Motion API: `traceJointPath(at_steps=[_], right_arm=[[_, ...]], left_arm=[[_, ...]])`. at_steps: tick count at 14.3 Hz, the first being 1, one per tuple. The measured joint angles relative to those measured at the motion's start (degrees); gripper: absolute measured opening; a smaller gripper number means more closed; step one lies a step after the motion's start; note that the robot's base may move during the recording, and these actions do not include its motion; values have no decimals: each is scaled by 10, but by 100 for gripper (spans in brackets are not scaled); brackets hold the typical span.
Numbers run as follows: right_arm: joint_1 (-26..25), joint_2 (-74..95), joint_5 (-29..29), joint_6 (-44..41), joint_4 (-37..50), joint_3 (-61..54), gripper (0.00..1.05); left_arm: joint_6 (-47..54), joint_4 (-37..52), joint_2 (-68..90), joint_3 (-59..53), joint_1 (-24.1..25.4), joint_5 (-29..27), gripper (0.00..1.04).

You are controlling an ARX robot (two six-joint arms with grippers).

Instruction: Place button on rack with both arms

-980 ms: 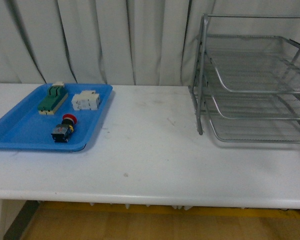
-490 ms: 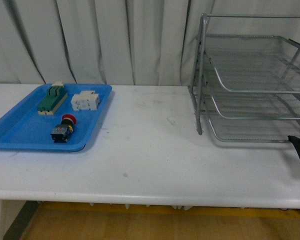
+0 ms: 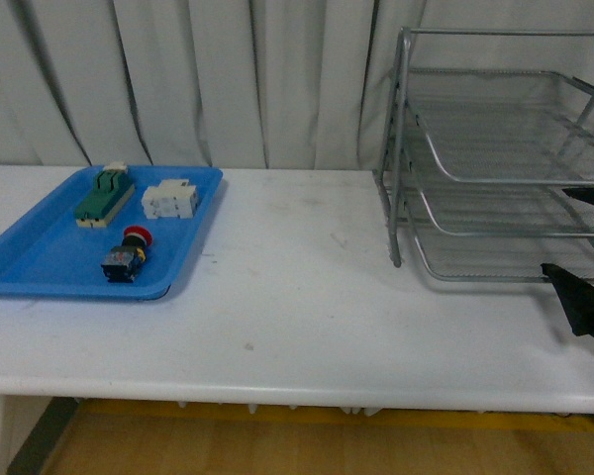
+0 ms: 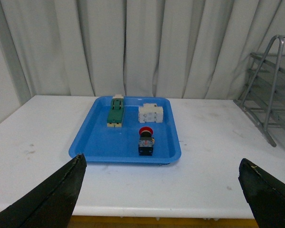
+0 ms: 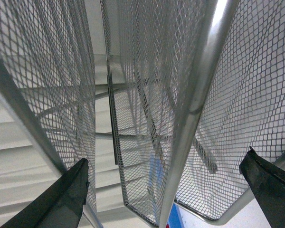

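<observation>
Right end effector (image 3: 560, 234) farther in; one button (image 3: 127, 253), one rack (image 3: 401, 148).

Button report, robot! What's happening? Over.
Left tool open, empty, facing the blue tray. Right tool open, close against the rack. Button lying in tray, untouched. Nothing in the way.

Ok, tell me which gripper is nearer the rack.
Right. The right gripper is at the front of the rack, close against its mesh tiers; the left gripper faces the blue tray, far from the rack.
</observation>
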Motion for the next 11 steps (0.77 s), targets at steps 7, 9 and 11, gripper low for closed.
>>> traceJointPath(at_steps=[7, 9, 11], right_arm=[[-1, 43, 17, -37, 0, 52, 43], [-1, 50, 33, -45, 6, 52, 18], [0, 50, 46, -26, 10, 54, 3]], left_arm=[[0, 0, 0, 0, 0, 0, 98], [0, 0, 0, 0, 0, 0, 98], [0, 0, 0, 0, 0, 0, 98]])
